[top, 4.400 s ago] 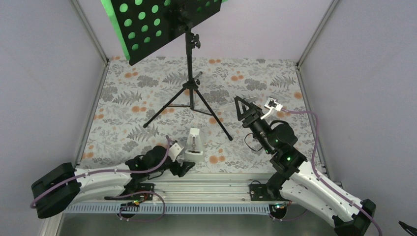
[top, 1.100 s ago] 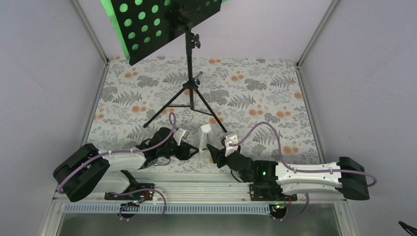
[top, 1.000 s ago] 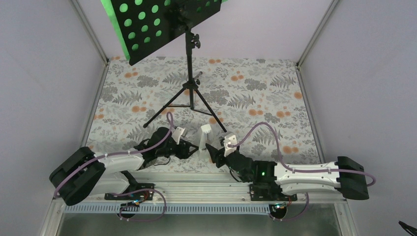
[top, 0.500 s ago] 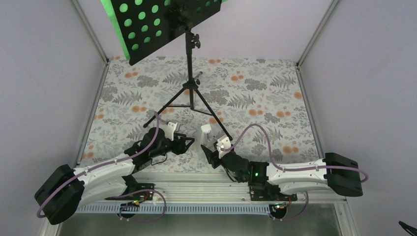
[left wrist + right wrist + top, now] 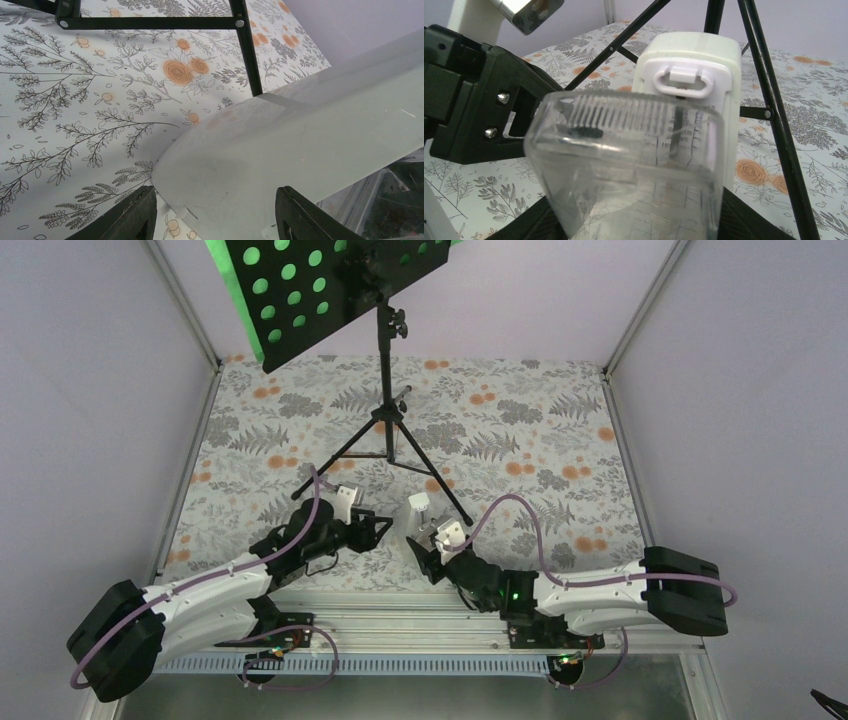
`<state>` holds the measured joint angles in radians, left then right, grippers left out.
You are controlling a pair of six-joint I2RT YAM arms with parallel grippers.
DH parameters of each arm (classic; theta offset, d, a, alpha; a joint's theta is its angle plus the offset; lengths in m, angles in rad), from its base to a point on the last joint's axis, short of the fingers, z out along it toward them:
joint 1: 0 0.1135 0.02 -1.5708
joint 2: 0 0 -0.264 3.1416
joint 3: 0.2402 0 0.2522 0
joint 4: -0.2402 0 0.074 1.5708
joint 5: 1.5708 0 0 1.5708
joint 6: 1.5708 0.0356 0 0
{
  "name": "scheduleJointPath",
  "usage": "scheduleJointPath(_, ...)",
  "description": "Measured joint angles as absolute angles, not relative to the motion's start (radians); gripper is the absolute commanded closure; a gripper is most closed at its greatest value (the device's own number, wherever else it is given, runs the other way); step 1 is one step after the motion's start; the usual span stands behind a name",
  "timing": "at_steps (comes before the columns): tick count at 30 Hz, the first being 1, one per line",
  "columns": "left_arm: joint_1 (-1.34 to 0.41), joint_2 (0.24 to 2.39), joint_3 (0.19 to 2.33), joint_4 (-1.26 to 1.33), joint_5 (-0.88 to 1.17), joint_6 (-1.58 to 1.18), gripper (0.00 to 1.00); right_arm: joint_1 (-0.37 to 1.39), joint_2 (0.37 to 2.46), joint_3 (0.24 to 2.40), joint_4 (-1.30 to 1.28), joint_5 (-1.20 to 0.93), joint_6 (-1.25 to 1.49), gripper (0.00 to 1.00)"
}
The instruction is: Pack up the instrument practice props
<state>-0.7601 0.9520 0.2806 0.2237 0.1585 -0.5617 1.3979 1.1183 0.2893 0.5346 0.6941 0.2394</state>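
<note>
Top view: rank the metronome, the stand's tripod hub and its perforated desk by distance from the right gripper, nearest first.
1. metronome, just ahead of the right gripper, near edge, centre.
2. tripod hub, farther back, mid-table.
3. perforated desk, farthest, raised at the back left.

Left arm point(image 5: 200, 600), right arm point(image 5: 600, 590): white shells, black joints and wrists. Purple cable point(image 5: 505, 499) runs back from each wrist. Green LED point(image 5: 515, 592) behind right wrist. Silver screws point(image 5: 503, 97) on black finger mount.
</note>
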Motion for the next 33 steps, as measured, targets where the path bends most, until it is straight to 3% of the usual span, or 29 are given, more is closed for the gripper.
scheduleJointPath(33, -0.76, 0.929, 0.29, 0.184, 0.138, -0.558, 0.4, 1.379, 1.188, 0.279, 0.629, 0.749, 0.258, 0.53)
